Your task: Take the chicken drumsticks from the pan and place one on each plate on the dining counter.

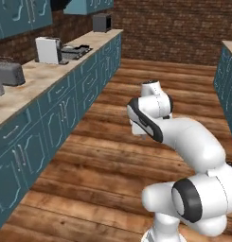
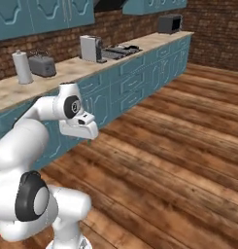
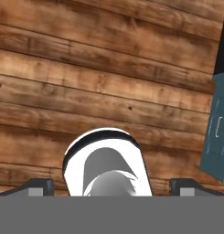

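Two finger tips [image 3: 40, 186] of the gripper [image 3: 113, 188] stand wide apart, grasping nothing, aimed down at the plank floor [image 3: 109, 82]. The dining counter [image 1: 228, 71], beige-topped over teal, edges the right. Broad open floor separates it from the wall counter [image 2: 67, 70], where the stovetop's [image 2: 119, 49] load is too small to tell. The arm [image 1: 183, 137] is folded low.

Both base views share the wall counter [image 1: 51, 75]; hand view faces floor [image 3: 109, 82]

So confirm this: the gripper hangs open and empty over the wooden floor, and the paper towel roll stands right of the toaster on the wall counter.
One detail is wrong. In the right base view the paper towel roll stands left of the toaster, not right. The gripper does hang open and empty over the wooden floor.
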Tool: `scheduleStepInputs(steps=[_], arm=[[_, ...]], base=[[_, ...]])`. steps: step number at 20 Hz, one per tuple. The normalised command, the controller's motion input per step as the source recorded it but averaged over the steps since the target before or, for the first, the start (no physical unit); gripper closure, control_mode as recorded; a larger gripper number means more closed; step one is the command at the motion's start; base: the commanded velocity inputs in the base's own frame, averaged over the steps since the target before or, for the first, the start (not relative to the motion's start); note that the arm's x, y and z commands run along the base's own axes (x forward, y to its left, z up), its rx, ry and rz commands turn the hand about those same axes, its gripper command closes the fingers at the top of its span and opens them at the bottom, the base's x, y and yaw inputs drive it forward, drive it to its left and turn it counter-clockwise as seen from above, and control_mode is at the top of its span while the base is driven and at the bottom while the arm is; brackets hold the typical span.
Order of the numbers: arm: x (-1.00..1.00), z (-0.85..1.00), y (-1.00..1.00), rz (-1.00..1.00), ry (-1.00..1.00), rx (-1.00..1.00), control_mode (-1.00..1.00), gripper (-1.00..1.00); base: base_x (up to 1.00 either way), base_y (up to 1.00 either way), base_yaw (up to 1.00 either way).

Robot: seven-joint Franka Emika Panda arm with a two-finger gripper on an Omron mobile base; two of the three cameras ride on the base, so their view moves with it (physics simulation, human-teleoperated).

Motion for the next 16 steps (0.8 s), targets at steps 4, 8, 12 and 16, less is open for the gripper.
scheduleStepInputs(steps=[4,8,12,16], arm=[[0.00,0.00,0.00,0.00,0.00,0.00,1.00,-1.00],[0.00,0.00,0.00,0.00,0.00,0.00,1.00,-1.00],[0.00,0.00,0.00,0.00,0.00,0.00,1.00,-1.00],[0.00,0.00,0.00,0.00,0.00,0.00,1.00,-1.00]], base=[[1.00,0.00,-0.18],[1.00,0.03,-0.03],[1.00,0.00,0.00],[1.00,0.00,0.00]])
